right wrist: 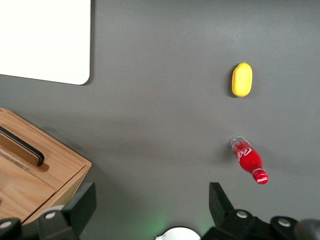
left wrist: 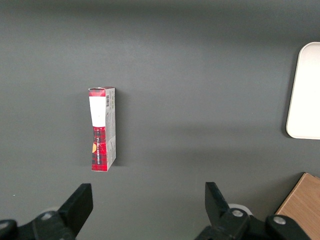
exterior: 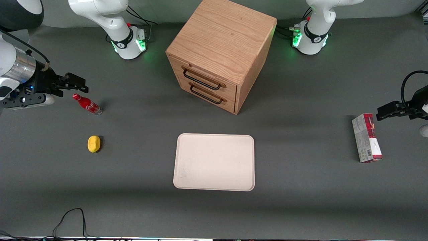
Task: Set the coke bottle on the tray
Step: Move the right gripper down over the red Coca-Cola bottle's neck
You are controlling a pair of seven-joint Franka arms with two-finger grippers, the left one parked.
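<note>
A small red coke bottle (exterior: 87,104) with a red cap stands at the front view's left edge. The black two-finger gripper (exterior: 80,86) hovers above it, wide open, empty. A careless approach could topple the slim bottle, well apart from the cream rectangular tray (exterior: 214,162).

The coke bottle (exterior: 87,104) stands near the open-fingered gripper (exterior: 77,83), well apart from the tray (exterior: 214,162).

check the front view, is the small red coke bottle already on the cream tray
No, the small red coke bottle stands on the grey table beside the open end effector, apart from the bare cream rectangular tray.
</note>
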